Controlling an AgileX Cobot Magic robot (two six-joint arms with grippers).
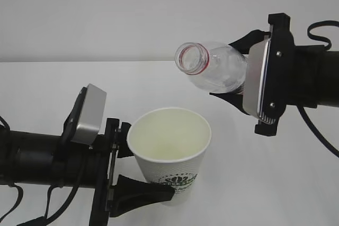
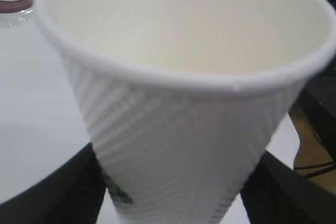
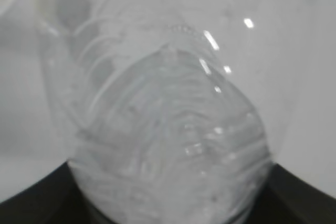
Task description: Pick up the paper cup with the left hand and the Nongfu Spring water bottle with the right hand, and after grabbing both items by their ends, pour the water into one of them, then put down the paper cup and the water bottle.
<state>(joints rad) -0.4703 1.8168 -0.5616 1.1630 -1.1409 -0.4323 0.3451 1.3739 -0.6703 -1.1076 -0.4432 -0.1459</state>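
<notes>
Paper cup sits gripped in my left claw, whose black fingers clasp its lower wall on both sides, holding it upright off the white desk with the mouth facing up. From my left wrist view the cup fills the picture, its cream inside showing; I cannot tell whether any water lies in it. My right claw grasps the Nongfu Spring water bottle by its rear end, so the bottle lies nearly level in the air, above and to the right of the cup. Its uncapped mouth, with the red neck ring, points left, apart from the cup's rim. In my right wrist view the clear ribbed bottle sits between the dark fingers.
</notes>
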